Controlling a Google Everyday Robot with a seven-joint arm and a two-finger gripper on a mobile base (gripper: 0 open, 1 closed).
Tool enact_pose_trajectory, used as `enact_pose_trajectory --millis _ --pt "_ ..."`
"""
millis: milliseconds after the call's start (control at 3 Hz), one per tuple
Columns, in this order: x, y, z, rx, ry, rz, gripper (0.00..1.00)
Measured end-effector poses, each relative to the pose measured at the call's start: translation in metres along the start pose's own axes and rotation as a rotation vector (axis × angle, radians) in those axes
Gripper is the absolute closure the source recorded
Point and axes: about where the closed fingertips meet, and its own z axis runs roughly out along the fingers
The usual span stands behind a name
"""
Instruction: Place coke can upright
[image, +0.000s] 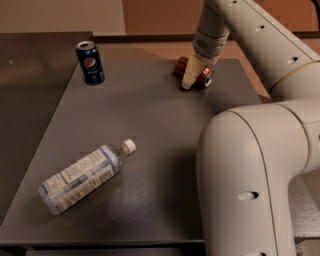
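Note:
The coke can (203, 76) is small and red with a silver end. It lies on its side at the far right of the dark grey table (150, 130). My gripper (192, 80) comes down from the white arm above and sits right over the can, with its cream tip in front of the can's middle. Part of the can is hidden behind the gripper.
A dark blue Pepsi can (90, 62) stands upright at the far left of the table. A clear water bottle (85, 175) with a white label lies on its side near the front left. The arm's large white links (250, 175) fill the right foreground.

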Motion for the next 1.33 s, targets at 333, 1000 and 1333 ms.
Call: enact_pose_trajectory --millis 333,1000,1333 --pt "-0.002 -0.001 0.000 -0.016 -0.015 -0.017 0.42" --pt "-0.007 0.005 -0.024 -0.014 -0.051 -0.105 0.88" --pt "-0.011 0.018 -0.049 0.027 -0.051 -0.270 1.00"
